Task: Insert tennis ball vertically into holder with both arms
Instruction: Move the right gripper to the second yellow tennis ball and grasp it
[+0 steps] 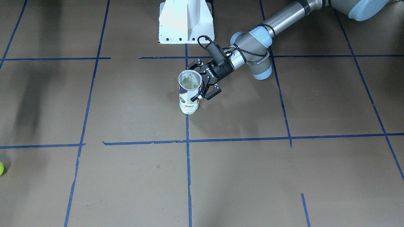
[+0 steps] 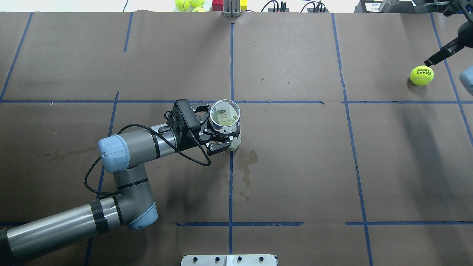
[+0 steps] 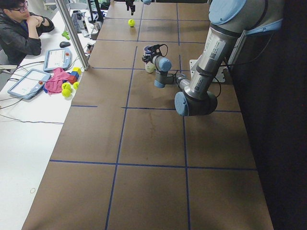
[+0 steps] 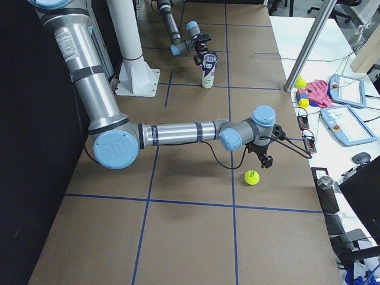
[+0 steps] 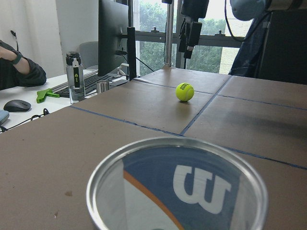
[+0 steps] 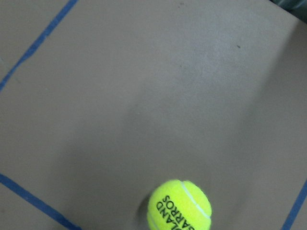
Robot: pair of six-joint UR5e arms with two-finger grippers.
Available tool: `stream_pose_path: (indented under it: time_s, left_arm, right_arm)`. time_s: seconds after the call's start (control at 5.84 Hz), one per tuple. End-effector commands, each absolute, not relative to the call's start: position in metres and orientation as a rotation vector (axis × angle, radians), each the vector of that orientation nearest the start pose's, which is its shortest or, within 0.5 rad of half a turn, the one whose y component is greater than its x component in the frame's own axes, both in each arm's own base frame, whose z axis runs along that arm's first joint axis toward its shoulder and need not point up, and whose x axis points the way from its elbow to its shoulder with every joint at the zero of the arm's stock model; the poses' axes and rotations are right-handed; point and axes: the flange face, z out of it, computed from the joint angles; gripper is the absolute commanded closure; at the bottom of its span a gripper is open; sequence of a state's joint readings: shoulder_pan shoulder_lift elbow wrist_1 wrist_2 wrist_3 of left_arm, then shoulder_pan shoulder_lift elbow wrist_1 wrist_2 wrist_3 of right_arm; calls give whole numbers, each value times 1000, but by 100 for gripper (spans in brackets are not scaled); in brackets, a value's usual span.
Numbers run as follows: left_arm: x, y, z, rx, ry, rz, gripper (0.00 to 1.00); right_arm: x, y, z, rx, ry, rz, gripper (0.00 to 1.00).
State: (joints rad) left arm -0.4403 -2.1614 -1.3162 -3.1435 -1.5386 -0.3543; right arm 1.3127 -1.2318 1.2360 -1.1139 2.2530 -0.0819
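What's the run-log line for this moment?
left pincer: shut on upright clear plastic tennis-ball tube | right pincer: near yellow tennis ball, not touching, jaw state unclear | ball not yet inserted

Two arms are hanging over the table, the left arm and the right arm, each carrying one gripper: the left gripper and the right gripper. One holder is standing at the centre. One tennis ball is lying at two o'clock. Three spare balls are sitting past twelve o'clock. Two tablets are lying on the side desk, where one operator is sitting.
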Motion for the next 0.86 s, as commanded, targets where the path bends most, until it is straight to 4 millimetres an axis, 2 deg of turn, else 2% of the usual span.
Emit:
stream_pose_path:
  time_s: [0.0,0.51,0.68]
  left_arm:
    - [547,-408,260,1441,1292,492,15]
    - [546,-408,258,1444,1295,491,15]
    - [547,-408,257,1444,1295,491,15]
  right_arm:
    - [-103,-644,627,352,-705,-479,0]
    - [-149,-642,628,334,-676,-538,0]
    - [-156,-645,631,323,-668,-543,0]
